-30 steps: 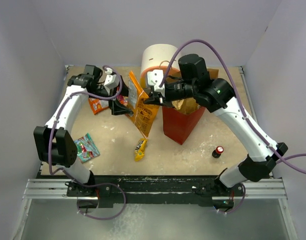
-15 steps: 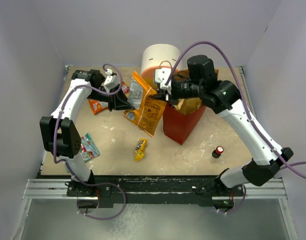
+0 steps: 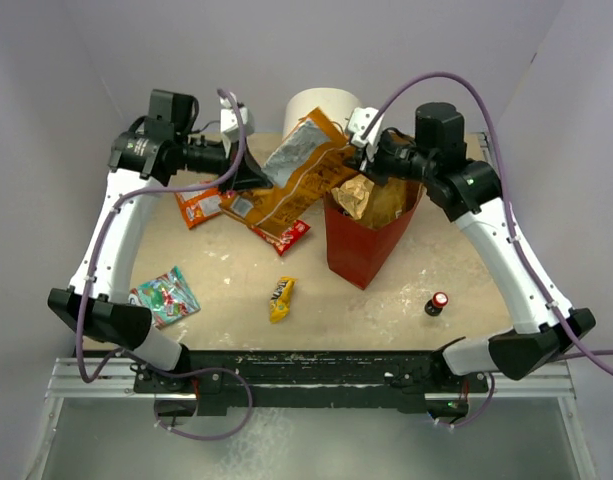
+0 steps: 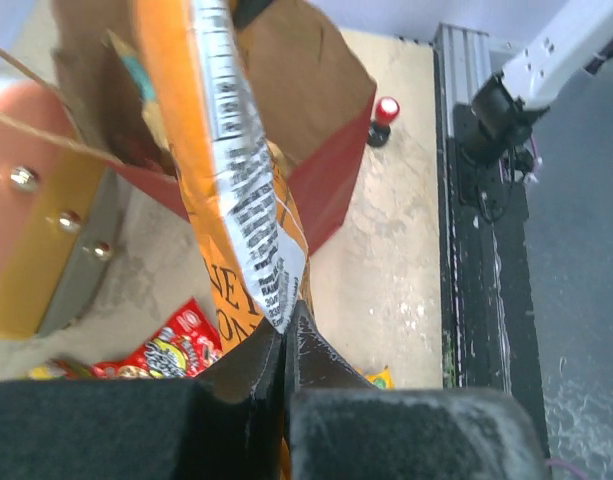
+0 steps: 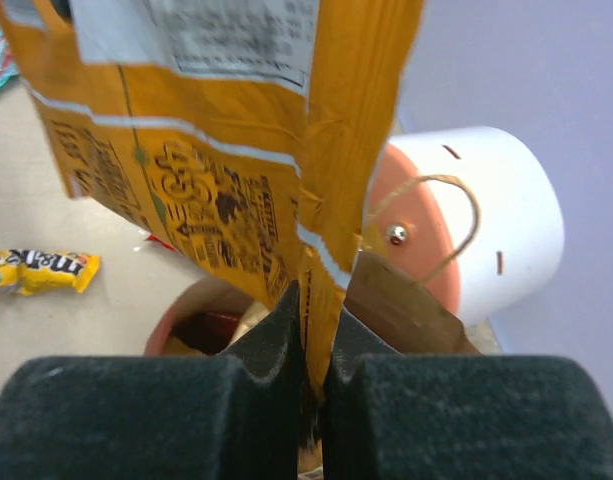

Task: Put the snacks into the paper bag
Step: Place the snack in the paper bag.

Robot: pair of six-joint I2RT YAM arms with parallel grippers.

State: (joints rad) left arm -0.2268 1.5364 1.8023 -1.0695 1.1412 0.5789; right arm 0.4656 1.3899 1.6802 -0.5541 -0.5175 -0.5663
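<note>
Left gripper [image 4: 288,322] is pinched tight on a crimped corner of the crinkly orange chip bag [image 3: 304,178]. The right gripper [image 5: 314,300] nips the opposite edge between its black padded fingers, so the glossy packet hangs stretched between them, off the counter [image 3: 226,280]. Just beneath the right gripper stands the stiff brown paper bag [image 3: 364,250], red-sided, mouth open, a crumpled tan packet [image 3: 354,196] inside.

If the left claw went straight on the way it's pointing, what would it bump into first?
The left gripper is shut on the orange chip bag, which fills its path. Past that, the paper bag stands straight ahead and is likely hit first, though depth is unclear.
</note>
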